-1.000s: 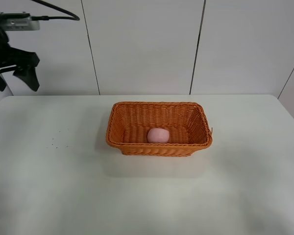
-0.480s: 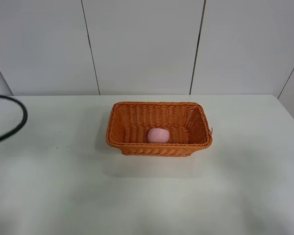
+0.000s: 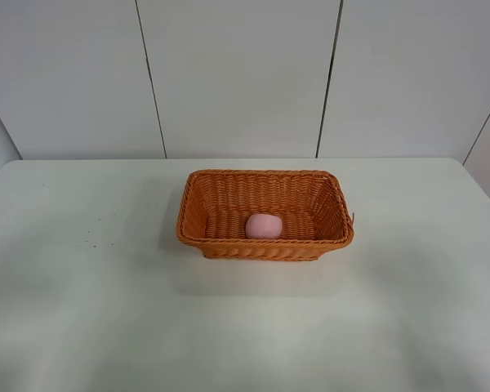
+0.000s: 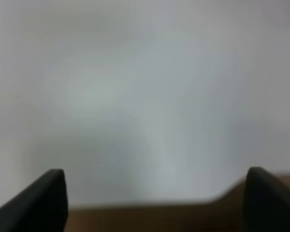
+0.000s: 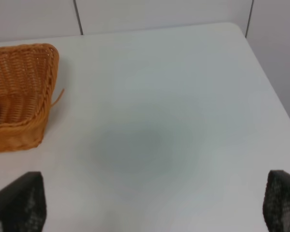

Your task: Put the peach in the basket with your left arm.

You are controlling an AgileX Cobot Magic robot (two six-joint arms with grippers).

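Left wrist view: left gripper (image 4: 154, 203) spread wide, black fingertips (image 4: 41, 200) far apart at either side, nothing between them, only a blurred pale surface beyond and a brownish band close in. Right wrist view: right gripper (image 5: 152, 203) likewise spread, dark fingertips (image 5: 21, 200) well apart and empty, hovering above the white table (image 5: 174, 111), with a corner of the orange wicker basket (image 5: 19, 92) off to one side and a sliver of pink just inside it. Exterior high view: neither arm visible. Basket (image 3: 265, 212) sitting near the middle of the table (image 3: 82, 310), slightly toward the far edge. Peach (image 3: 263, 226) lying inside on the basket floor, close to the near wall, roughly centred left to right. White panelled wall (image 3: 229, 73) behind.
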